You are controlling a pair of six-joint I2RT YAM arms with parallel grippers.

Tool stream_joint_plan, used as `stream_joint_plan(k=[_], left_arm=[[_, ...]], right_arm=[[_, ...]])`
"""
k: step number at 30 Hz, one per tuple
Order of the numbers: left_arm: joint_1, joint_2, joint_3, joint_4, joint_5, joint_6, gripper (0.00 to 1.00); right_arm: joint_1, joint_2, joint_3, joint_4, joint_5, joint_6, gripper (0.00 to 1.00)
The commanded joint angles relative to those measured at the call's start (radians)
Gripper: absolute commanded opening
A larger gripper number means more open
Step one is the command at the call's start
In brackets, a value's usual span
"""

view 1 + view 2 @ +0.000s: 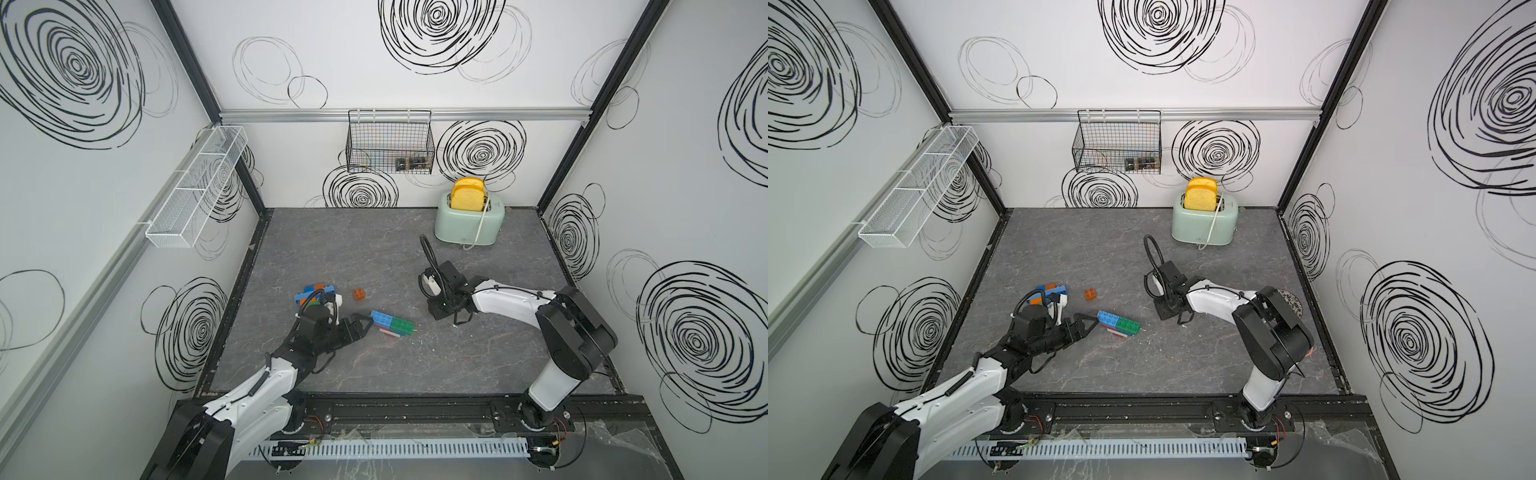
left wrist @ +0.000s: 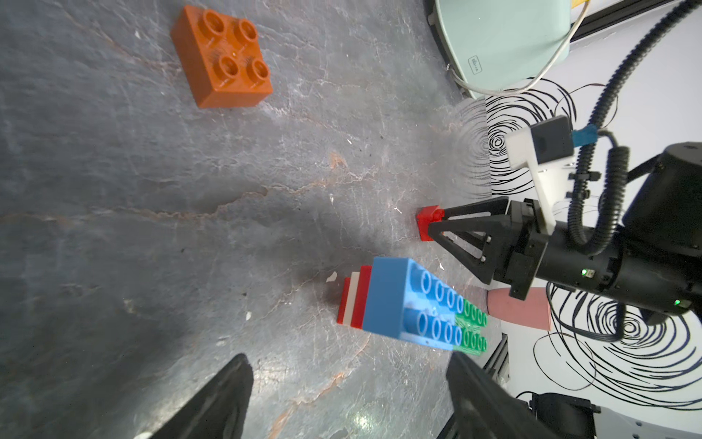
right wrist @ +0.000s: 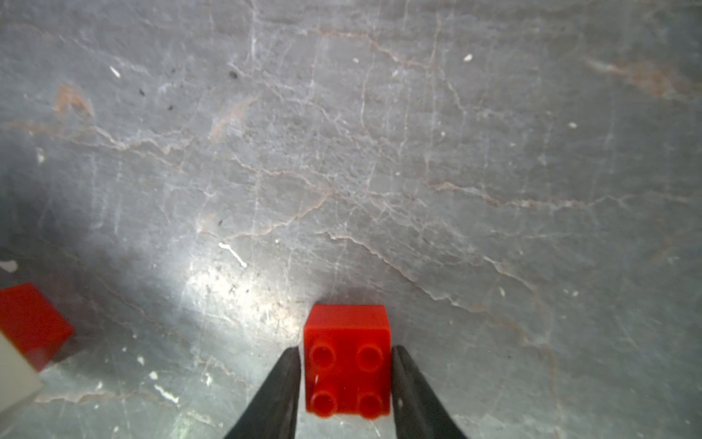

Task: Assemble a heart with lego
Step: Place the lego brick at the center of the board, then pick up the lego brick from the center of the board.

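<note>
Grey marbled tabletop carries everything, and the largest things over it are the two arms reaching in from the near edge; the left gripper lies low with its jaws spread wide and nothing between them, while the right gripper points down at the surface, further over on its own side; between the two lies the part-built heart, a blue brick and a green brick end to end on thin red and white layers; its long axis runs from the left gripper toward the right arm's base, blue end just beside the left fingertips, green end away from them, so the left jaws face it end-on rather than across its width; the loose orange brick sits apart, toward the back wall from the blue end, studs up; smallest is the red brick, hidden under the right wrist in both top views but plain in the wrist views, sitting between the fingers of the right gripper with its studs toward that camera; they stand close against its two sides, yet whether they press it or merely flank it I cannot tell, nor whether it rests on the table; from the red brick the part-built heart lies near, off toward the left arm, so the right arm looks the nearer one to carry it across, while the left could steady the blue end
</note>
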Motion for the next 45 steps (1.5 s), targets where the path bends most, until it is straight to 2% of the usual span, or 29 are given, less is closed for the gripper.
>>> stream_joint_plan(k=[1, 15, 22, 32, 39, 45], left_arm=[[-0.004, -0.009, 0.022, 0.064, -0.006, -0.019, 0.85], [-0.004, -0.03, -0.005, 0.084, -0.009, -0.032, 0.85], [-0.004, -0.03, -0.009, 0.084, -0.01, -0.034, 0.86], [-0.035, 0.041, 0.006, 0.154, 0.036, -0.023, 0.87], [-0.089, 0.139, 0.047, 0.21, 0.039, -0.006, 0.86], [-0.095, 0.183, 0.051, 0.292, 0.045, -0.018, 0.86]], right_arm=[[-0.01, 0.002, 0.05, -0.106, 0.001, -0.026, 0.45], [-0.017, 0.103, 0.148, -0.187, -0.01, -0.074, 0.48], [-0.016, 0.114, 0.171, -0.201, -0.02, -0.086, 0.35], [-0.009, 0.051, 0.209, -0.251, -0.067, -0.154, 0.32], [0.087, -0.031, 0.27, -0.325, -0.056, -0.294, 0.32], [0.197, -0.05, 0.304, -0.359, -0.064, -0.363, 0.32]])
